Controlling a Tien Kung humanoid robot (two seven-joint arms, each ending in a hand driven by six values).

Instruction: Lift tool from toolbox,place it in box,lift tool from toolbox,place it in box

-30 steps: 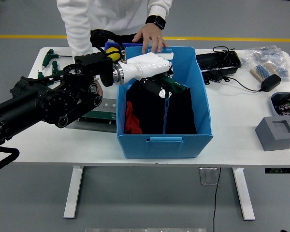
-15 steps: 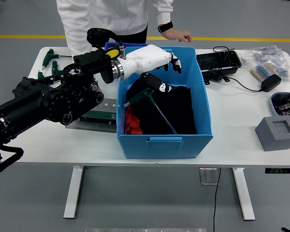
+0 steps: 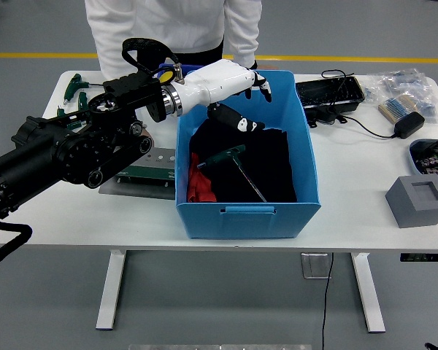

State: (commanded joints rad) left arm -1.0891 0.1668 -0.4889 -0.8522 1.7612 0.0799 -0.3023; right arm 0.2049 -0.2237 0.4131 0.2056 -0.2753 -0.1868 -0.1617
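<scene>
T-handle wrench [image 3: 232, 164] below your open, empty left hand [image 3: 237, 91] looks stiff, light, slippery on the shaft, so grab the green handle.

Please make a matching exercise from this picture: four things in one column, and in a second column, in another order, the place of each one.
1. T-handle tool
2. left hand
3. grey block
4. green-handled tools

a. table's left far corner
b. lying inside the blue box
c. table's right near edge
d. above the blue box's far part, holding nothing

Pairs: 1-b, 2-d, 3-c, 4-a
</scene>
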